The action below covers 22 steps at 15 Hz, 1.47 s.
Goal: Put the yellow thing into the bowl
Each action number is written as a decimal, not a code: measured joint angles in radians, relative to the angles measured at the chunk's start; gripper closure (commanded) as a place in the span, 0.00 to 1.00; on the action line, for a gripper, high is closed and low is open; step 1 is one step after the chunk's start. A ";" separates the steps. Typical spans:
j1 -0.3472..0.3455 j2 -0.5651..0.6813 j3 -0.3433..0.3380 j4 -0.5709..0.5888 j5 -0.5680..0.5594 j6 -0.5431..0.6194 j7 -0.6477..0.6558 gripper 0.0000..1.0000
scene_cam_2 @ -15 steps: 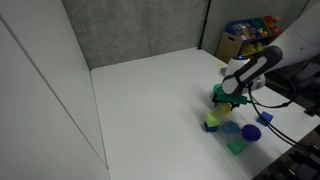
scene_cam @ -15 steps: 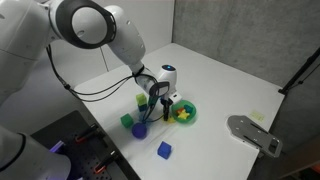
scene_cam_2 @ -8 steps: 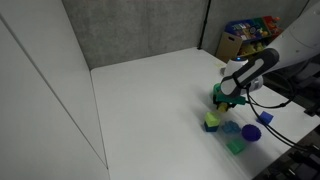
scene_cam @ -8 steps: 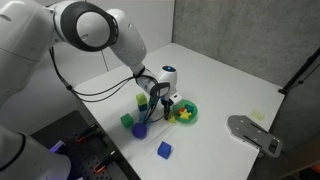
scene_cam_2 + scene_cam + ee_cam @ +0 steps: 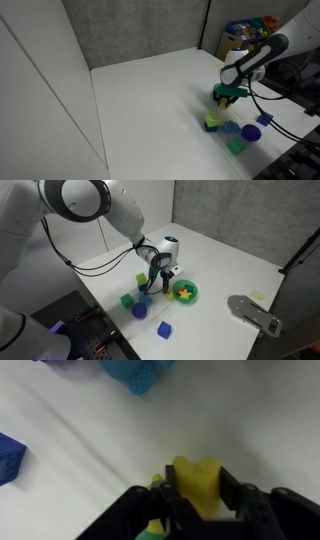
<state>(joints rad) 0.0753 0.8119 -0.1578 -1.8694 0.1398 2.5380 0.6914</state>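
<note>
Arm and wrist sit higher than a second ago | in an exterior view: gripper (image 5: 162, 280) just beside bowl (image 5: 186, 299); yellow thing small but visible at the fingers | in an exterior view: gripper (image 5: 229, 92) overlaps the bowl; grip hidden | wrist view: fingers (image 5: 170, 488) clamp yellow thing (image 5: 197, 486) by opposite sides; likely light, stiff, smooth plastic; base cut off

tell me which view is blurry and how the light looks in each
wrist view: soft all over, the yellow thing between the jaws and the blue cube have smeared edges, no hard shadows; both exterior views: sharper but small, the white table is bright and nearly textureless; in an exterior view the green bowl still reads clearly
</note>
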 measured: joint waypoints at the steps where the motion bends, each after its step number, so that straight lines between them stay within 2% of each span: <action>1: 0.000 -0.018 0.002 -0.003 0.000 -0.020 -0.003 0.81; 8: -0.002 -0.107 0.008 0.002 0.000 -0.107 -0.029 0.81; 14: -0.015 -0.096 -0.018 0.089 0.000 -0.108 -0.025 0.81; 15: -0.019 -0.087 -0.024 0.111 0.000 -0.108 -0.022 0.31; 16: -0.024 -0.076 -0.029 0.131 0.000 -0.108 -0.017 0.30; 20: -0.042 -0.046 -0.040 0.174 0.000 -0.108 -0.011 0.01; 22: -0.045 -0.045 -0.041 0.169 -0.001 -0.112 -0.011 0.00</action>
<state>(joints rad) 0.0299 0.7665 -0.1984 -1.7005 0.1393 2.4257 0.6804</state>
